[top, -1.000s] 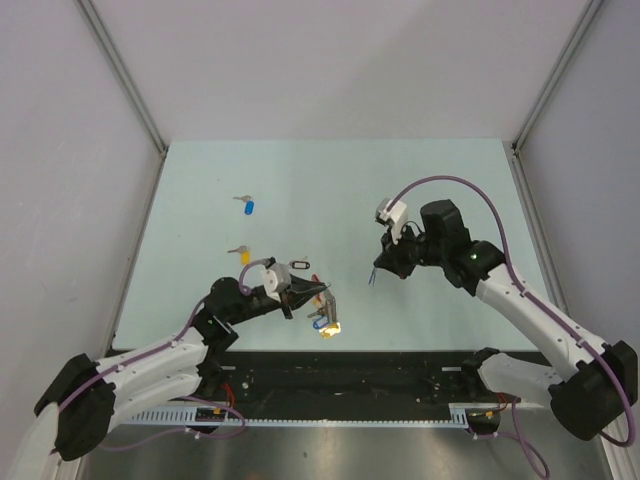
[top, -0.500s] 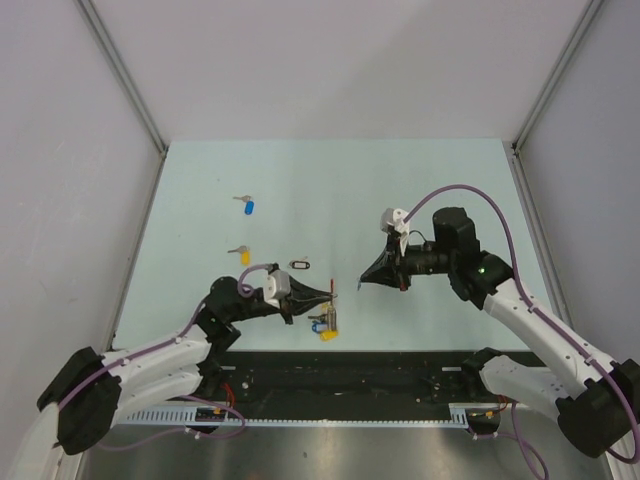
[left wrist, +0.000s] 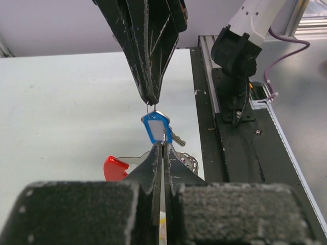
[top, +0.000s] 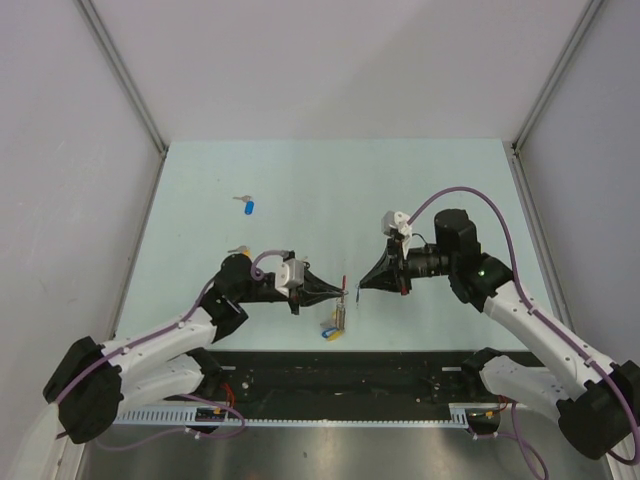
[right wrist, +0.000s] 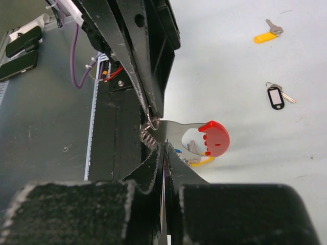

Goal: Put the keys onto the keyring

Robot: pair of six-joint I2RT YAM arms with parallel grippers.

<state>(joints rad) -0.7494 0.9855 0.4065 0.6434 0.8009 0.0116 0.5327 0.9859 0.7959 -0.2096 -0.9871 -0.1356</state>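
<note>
Fingers of left gripper (left wrist: 162, 149): pressed fully together on the large silver metal keyring with thick red plastic arc (right wrist: 213, 139), held clear of the pale green table (top: 450, 190), near middle. Fingers of right gripper (right wrist: 163, 153): likewise shut, pinching the small silver key with blue-rimmed plastic tag (left wrist: 155, 127) by its wire loop. Change: right arm had edged slightly inward and the left had risen; tips met nose to nose. Judgement: threading looked imminent. Outlying, left, unthreaded: yellow-headed key (right wrist: 265, 35); blue-headed key (top: 249, 207).
</note>
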